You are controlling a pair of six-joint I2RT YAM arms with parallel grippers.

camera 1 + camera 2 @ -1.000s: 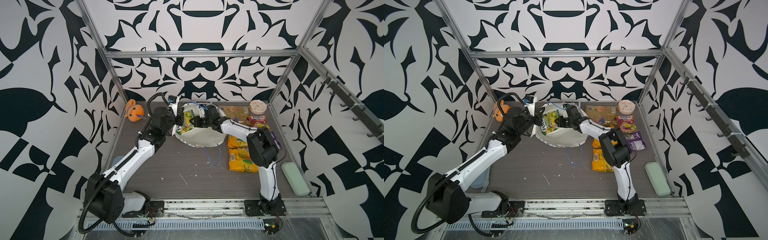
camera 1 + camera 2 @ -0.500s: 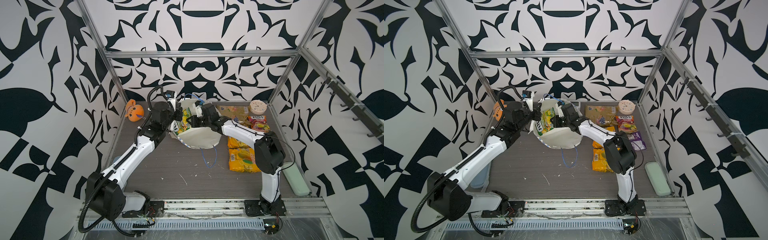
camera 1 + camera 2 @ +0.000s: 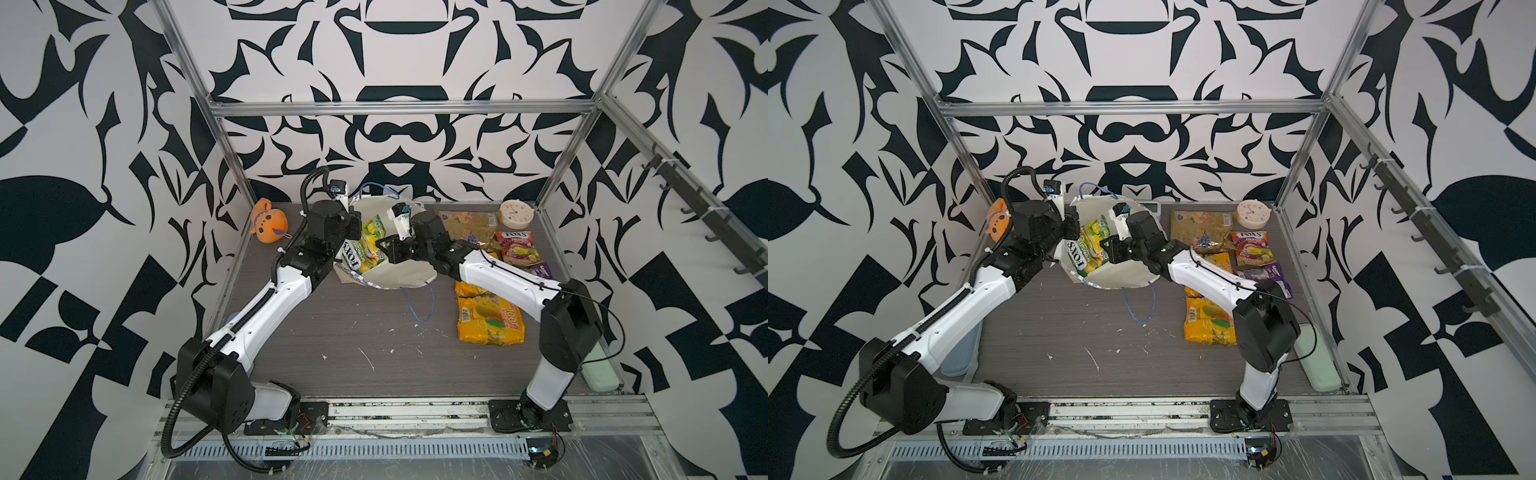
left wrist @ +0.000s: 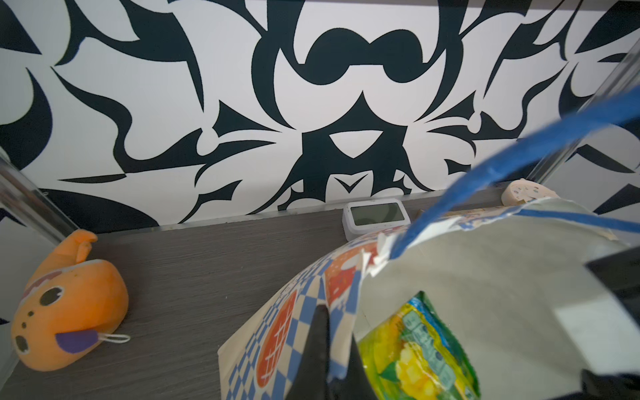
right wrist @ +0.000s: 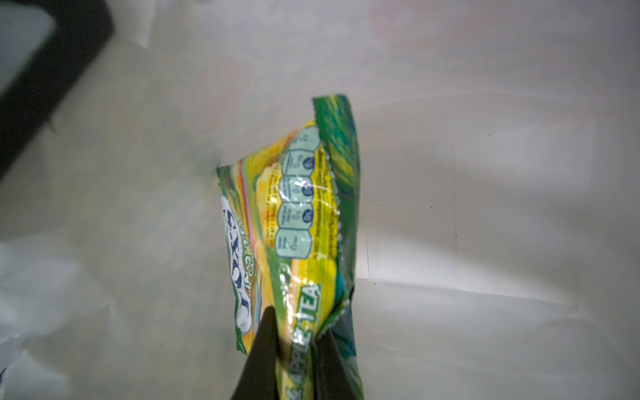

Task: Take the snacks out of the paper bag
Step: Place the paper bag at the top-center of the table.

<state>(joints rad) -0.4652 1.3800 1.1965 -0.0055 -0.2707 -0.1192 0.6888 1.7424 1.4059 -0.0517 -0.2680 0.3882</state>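
Right wrist view showed the right gripper pinched shut on the green FOX'S packet, inside the paper bag. Meanwhile the left gripper clamped the bag's rim. Over the last second the bag had shifted toward the left arm, baring more packet.

Robotics laboratory cell: aluminium frame, black-and-white patterned walls, left arm and right arm mounted at a grey table.
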